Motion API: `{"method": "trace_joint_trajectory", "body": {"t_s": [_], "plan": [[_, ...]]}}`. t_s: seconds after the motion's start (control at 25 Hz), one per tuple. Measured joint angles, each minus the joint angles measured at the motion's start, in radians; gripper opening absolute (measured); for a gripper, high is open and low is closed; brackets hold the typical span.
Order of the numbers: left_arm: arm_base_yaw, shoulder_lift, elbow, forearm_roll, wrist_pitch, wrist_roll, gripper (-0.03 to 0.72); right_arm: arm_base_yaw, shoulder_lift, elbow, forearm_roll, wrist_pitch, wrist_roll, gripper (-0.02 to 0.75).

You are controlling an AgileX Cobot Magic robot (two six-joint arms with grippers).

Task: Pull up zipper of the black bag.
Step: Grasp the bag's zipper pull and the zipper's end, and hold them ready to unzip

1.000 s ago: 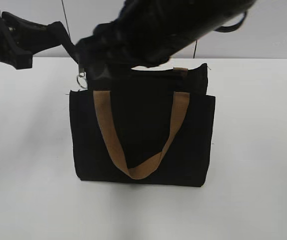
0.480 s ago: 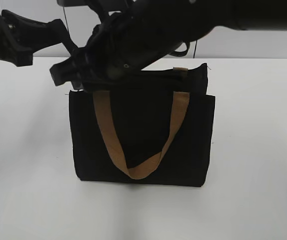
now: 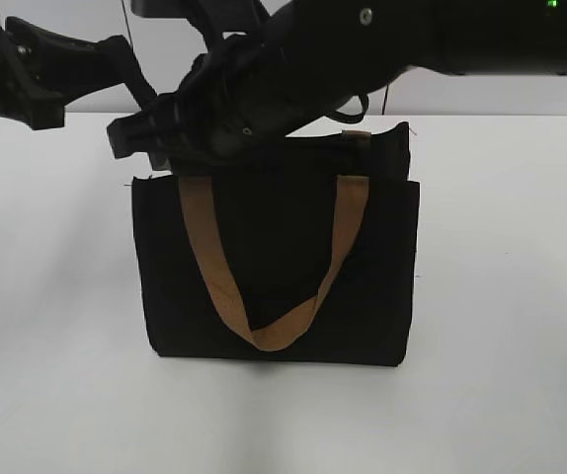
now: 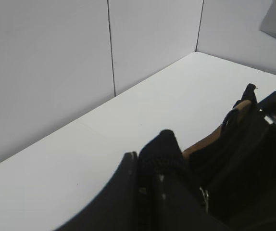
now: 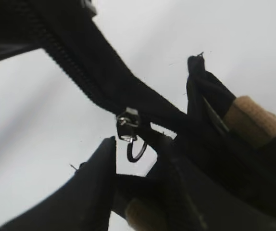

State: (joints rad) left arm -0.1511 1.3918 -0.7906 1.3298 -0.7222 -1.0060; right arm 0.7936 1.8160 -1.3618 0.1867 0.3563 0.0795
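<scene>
A white worktop [image 3: 56, 326] carries the black bag [image 3: 274, 267], a rectangular fabric tote standing upright near the middle, one tan webbing handle [image 3: 264, 267] drooping in a V across its front panel. Both arms crowd the bag's top edge at its left end: the right arm reaches in from the upper right and across the middle, its right pincer [image 3: 150, 138] down at the top left corner, while the left pincer [image 3: 130, 64] hangs just beside and above that corner. In the left wrist view the left pincer [image 4: 145, 168] appears closed on a fold of the black fabric, pinning that end of the bag, though the dark cloth against dark fingers leaves this less than certain. The right wrist view shows the zipper [image 5: 75, 72] running as a dark toothed line along the top edge, its silvery slider and small ring pull [image 5: 131, 132] sitting in the gap between the right pincer's fingers, which stand apart and have not yet closed on it. To do this step well, the fingers likely need to close squarely on the ring itself, not the fabric beside it, then draw straight along the tooth line while the left pincer keeps the end taut.
</scene>
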Motion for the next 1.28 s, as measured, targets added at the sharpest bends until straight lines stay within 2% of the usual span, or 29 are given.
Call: {"method": "trace_joint_trajectory", "body": {"t_s": [0.28, 0.72, 1.08, 1.16, 1.28], "plan": [[0.000, 0.000, 0.000, -0.009, -0.024, 0.000, 0.022, 0.000, 0.023, 0.000, 0.024, -0.027, 0.006, 0.218], [0.000, 0.000, 0.000, -0.015, -0.050, 0.000, 0.021, -0.006, 0.035, 0.000, 0.049, -0.073, 0.160, 0.218], [0.000, 0.000, 0.000, -0.019, -0.052, 0.000, 0.021, -0.006, 0.039, 0.000, 0.060, -0.089, 0.173, 0.218], [0.000, 0.000, 0.000, -0.019, -0.052, 0.000, 0.021, -0.006, 0.043, 0.000, 0.060, -0.092, 0.174, 0.188], [0.000, 0.000, 0.000, -0.019, -0.052, 0.000, 0.021, -0.006, 0.051, 0.000, 0.057, -0.094, 0.174, 0.047]]}}
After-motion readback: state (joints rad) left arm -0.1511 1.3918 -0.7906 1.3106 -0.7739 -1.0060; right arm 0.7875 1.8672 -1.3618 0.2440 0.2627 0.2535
